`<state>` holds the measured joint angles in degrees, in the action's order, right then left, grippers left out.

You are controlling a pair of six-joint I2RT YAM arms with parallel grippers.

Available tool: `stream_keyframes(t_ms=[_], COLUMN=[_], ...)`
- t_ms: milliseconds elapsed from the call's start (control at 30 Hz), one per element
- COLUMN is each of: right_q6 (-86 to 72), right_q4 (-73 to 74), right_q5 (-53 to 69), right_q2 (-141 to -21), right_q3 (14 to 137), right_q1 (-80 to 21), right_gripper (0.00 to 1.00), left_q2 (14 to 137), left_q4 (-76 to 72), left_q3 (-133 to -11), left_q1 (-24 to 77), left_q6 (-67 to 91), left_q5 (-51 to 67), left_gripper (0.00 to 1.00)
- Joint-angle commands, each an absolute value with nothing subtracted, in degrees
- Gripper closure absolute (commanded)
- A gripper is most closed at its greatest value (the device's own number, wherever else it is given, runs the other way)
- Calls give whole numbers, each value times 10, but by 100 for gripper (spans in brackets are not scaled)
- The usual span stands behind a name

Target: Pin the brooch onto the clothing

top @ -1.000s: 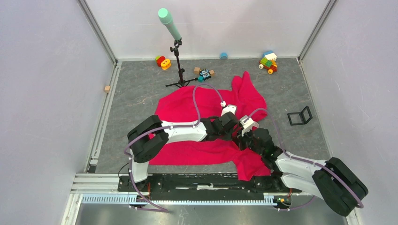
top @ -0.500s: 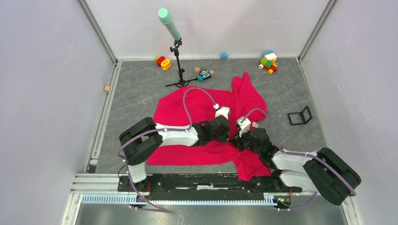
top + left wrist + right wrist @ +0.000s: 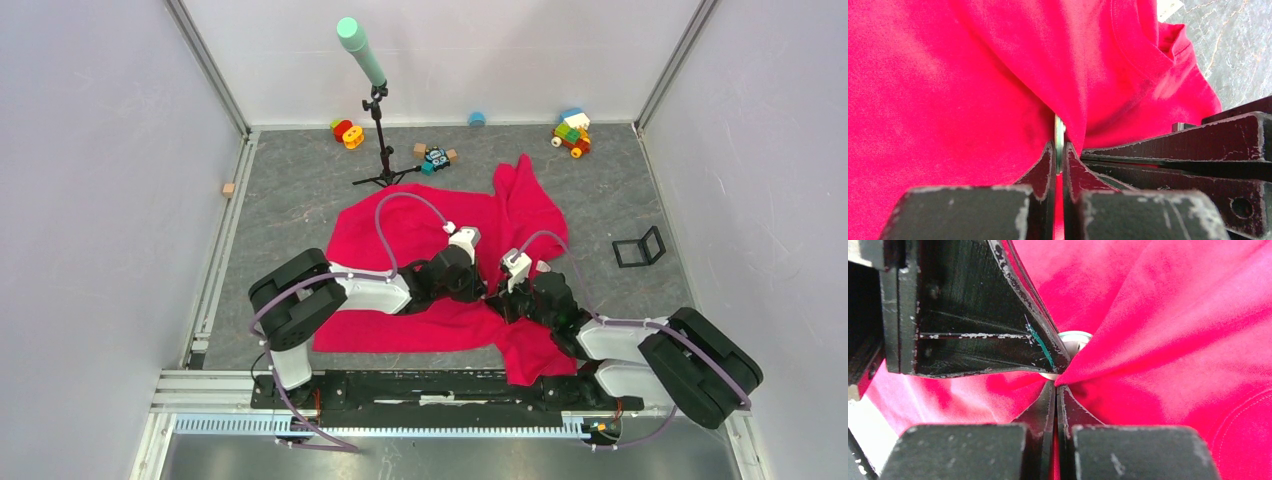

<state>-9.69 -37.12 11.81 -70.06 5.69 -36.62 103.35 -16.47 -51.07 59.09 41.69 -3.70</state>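
The clothing (image 3: 400, 225), a bright red T-shirt, lies spread and rumpled on the grey floor. Both grippers meet low over its middle. My left gripper (image 3: 1060, 150) is shut on the brooch (image 3: 1059, 132), a thin disc seen edge-on between the fingertips and pressed against a fold of the clothing (image 3: 948, 75). My right gripper (image 3: 1056, 387) is shut on a pinched ridge of the clothing (image 3: 1173, 315), tip to tip with the left fingers (image 3: 998, 325). The brooch (image 3: 1074, 338) shows its pale back just beyond that pinch. In the top view the brooch is hidden under the wrists.
A tripod stand (image 3: 378, 130) with a green-capped pole stands at the back. Small toys (image 3: 347, 132), blocks (image 3: 435, 157), a colourful toy (image 3: 572, 132) and a blue disc (image 3: 477, 119) line the far wall. A black frame (image 3: 640, 248) sits right; a wooden cube (image 3: 229, 189) left.
Both arms have drawn leftward and slightly nearer, the left wrist most, keeping their tips together. Both grippers stayed shut.
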Motion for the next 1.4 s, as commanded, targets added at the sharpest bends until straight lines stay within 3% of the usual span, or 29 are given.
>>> stream_keyframes(t_ms=[0,733,1367], right_q6=[-101,-103,-102], right_q4=[-344,-346,-357], right_q5=[163,188,249], right_q2=[-725,-736,-699], right_q3=[65,69,63], right_q1=[-373,-373,-373], right_gripper=[100,100,100], left_q2=[987,947,932], left_q4=[-258,-327,-375], left_q3=[-501,-467,-461], left_q1=[589,584,583], left_q6=[440,430,383], left_q5=[-16,35,190], left_gripper=[98,98,98])
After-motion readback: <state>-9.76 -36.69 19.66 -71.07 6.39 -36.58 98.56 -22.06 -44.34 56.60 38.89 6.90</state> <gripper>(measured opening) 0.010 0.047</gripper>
